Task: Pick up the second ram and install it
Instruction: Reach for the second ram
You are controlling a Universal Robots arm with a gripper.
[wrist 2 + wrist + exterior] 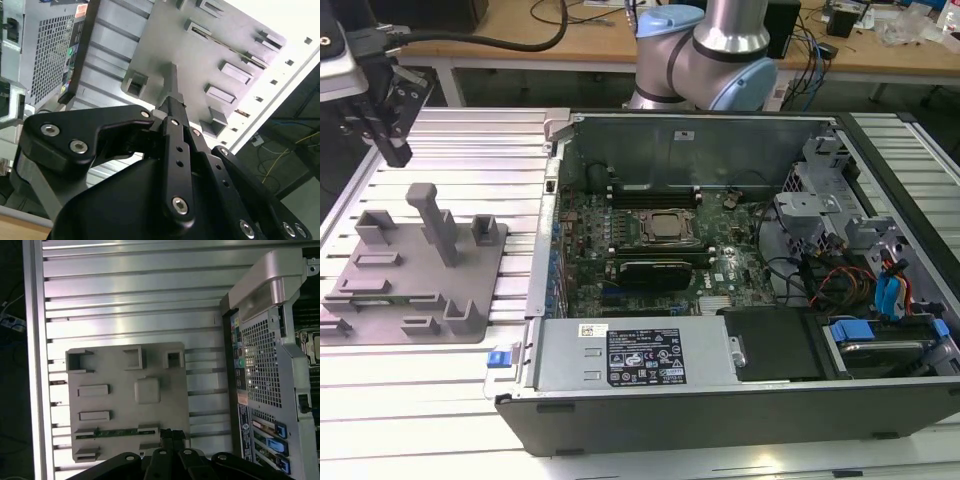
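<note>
Hanging above the slatted table (440, 135), the gripper (398, 155) sits at about 12 o'clock from the grey fixture plate (490, 285) in the exterior view. Its fingers are drawn together and grip nothing. The second ram (117, 431) lies on edge in a slot of that plate between two grey blocks, at roughly 8 o'clock from the plate's tall post (435, 215), and it is well clear of the fingers. At the plate's 3 o'clock stands the open computer case (670, 130), with its motherboard (650, 250) exposed. The arm's base (710, 50) rises at the case's 12 o'clock.
</note>
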